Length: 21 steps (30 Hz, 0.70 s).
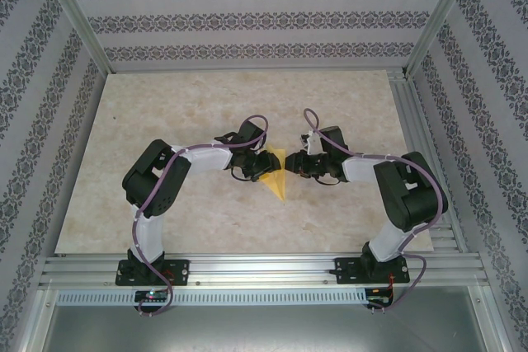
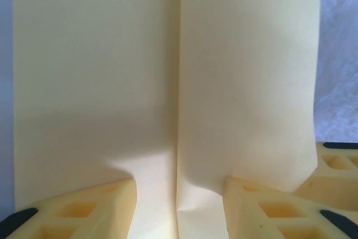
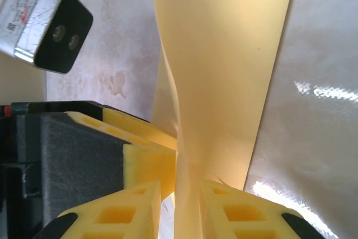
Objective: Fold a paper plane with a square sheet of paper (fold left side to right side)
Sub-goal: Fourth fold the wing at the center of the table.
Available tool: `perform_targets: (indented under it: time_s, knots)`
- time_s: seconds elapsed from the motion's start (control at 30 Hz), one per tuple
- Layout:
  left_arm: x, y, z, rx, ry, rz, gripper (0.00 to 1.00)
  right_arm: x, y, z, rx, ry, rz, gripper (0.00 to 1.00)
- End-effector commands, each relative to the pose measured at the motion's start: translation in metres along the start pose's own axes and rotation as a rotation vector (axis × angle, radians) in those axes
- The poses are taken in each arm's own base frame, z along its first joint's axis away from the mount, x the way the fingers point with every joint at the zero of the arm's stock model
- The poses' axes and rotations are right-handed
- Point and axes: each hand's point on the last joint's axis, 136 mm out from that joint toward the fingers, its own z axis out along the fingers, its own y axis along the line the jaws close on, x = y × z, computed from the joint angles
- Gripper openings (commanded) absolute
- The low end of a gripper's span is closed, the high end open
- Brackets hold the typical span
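Right gripper [image 3: 180, 194] up close, jaws narrow astride the square sheet of paper [image 3: 224, 82]. Not clamped yet. Left gripper [image 2: 179, 188] at its nine o'clock, spread, tips against it. Mid-table [image 1: 165, 121], it points to six o'clock, long axis twelve-to-six.

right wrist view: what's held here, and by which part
The pale-yellow folded paper sheet, not yet pinched at its creased fold by the closing right gripper; the open left gripper presses its face.

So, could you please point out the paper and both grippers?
paper [image 1: 278, 175]: top view, its middle.
left gripper [image 2: 180, 188]: left wrist view, between its jaws.
right gripper [image 3: 182, 194]: right wrist view, between its jaws.
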Motion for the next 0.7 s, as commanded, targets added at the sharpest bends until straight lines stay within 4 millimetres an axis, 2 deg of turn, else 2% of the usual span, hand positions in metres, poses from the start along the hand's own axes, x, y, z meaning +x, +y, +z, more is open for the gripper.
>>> perform_targets:
  time_s: [0.0,0.2,0.3,0.67]
  knots:
    - [0.029,0.072,0.028,-0.236,0.074,-0.044,0.49,-0.011,0.009,0.005,-0.03,-0.013,-0.023,0.23]
    - [0.029,0.073,0.028,-0.237,0.074,-0.045,0.49,-0.012,0.004,0.007,-0.007,-0.01,-0.026,0.08]
    - [0.029,0.072,0.028,-0.237,0.075,-0.045,0.49,-0.012,0.0,0.008,0.014,-0.002,-0.033,0.03]
    - [0.029,0.072,0.028,-0.236,0.078,-0.041,0.49,-0.011,-0.017,0.013,0.093,0.025,-0.037,0.01]
